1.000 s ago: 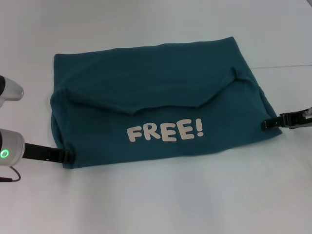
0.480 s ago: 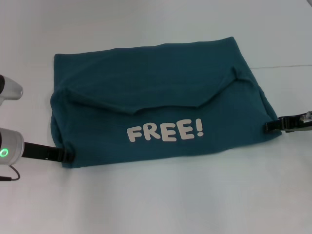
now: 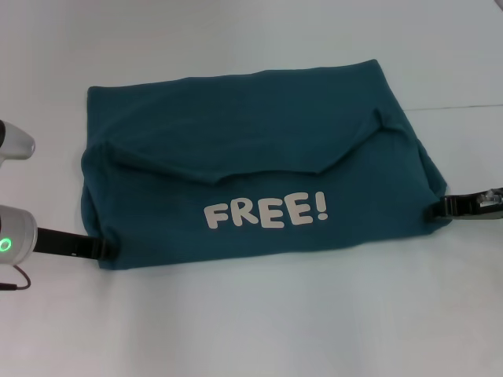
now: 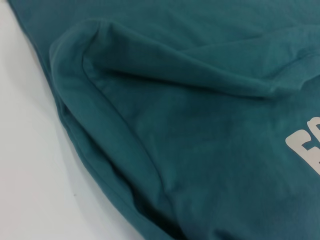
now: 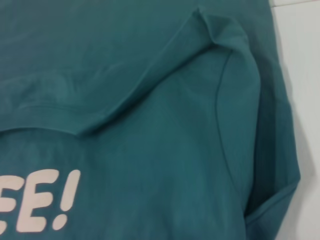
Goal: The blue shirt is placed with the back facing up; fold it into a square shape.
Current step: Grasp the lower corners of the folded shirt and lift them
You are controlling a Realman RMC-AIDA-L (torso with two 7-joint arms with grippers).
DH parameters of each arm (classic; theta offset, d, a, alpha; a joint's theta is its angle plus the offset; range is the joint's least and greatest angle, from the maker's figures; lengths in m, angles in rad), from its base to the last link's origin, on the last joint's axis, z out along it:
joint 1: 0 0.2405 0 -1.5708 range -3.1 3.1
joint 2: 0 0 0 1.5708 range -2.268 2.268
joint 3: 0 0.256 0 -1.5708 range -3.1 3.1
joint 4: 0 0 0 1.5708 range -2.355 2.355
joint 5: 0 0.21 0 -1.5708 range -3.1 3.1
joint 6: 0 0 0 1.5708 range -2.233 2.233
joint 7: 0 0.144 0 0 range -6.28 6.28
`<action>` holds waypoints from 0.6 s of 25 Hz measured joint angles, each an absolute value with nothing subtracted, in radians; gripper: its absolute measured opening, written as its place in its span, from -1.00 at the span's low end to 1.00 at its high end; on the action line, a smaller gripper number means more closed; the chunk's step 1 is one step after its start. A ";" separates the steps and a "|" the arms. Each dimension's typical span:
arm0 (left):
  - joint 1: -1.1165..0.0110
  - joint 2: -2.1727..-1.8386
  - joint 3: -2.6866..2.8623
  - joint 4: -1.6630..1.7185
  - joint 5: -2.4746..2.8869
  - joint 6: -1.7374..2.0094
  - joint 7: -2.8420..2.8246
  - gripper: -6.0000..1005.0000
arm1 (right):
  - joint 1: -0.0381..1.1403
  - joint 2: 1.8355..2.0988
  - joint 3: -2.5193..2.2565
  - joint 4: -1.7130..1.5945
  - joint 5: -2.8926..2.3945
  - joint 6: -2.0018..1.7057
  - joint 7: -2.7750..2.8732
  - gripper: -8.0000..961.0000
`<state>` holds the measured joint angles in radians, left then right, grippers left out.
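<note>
Left gripper (image 3: 110,250): near-left shirt corner; grip cannot be told.
Right gripper (image 3: 437,210): right edge; likewise unclear.
Blue shirt (image 3: 251,169): one, soft matte, folded rectangle, white "FREE!" print (image 3: 266,212).

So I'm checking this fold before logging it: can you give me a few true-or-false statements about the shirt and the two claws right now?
1. The blue shirt lies folded into a rough rectangle on the white table. True.
2. The shirt is plain, with no print showing. False: white lettering reading "FREE!" faces up.
3. The left claw is at the shirt's near left corner. True.
4. The right claw hovers high above the shirt's middle. False: it is low, at the shirt's right edge.
5. A loose fabric flap edge runs across the shirt above the lettering. True.
</note>
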<state>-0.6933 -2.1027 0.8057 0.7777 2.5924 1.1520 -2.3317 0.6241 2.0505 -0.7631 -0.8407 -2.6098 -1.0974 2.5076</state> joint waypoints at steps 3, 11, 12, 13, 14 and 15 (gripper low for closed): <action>-0.693 -2.103 0.806 0.778 2.592 1.154 -2.332 -0.96 | 0.613 2.050 -0.762 -0.846 -2.584 -1.108 2.493 -0.12; -0.693 -2.103 0.807 0.782 2.592 1.200 -2.332 -0.96 | 0.606 2.048 -0.766 -0.879 -2.574 -1.183 2.480 -0.74; -0.693 -2.103 0.805 0.788 2.592 1.217 -2.332 -0.96 | 0.606 2.047 -0.768 -0.890 -2.577 -1.209 2.480 -0.77; -0.691 -2.101 0.804 0.797 2.592 1.240 -2.332 -0.96 | 0.606 2.047 -0.770 -0.904 -2.583 -1.240 2.480 -0.81; -0.689 -2.100 0.803 0.806 2.592 1.257 -2.332 -0.96 | 0.606 2.047 -0.772 -0.919 -2.590 -1.269 2.479 -0.81; -0.683 -2.096 0.802 0.823 2.592 1.292 -2.333 -0.96 | 0.606 2.047 -0.773 -0.937 -2.604 -1.309 2.477 -0.81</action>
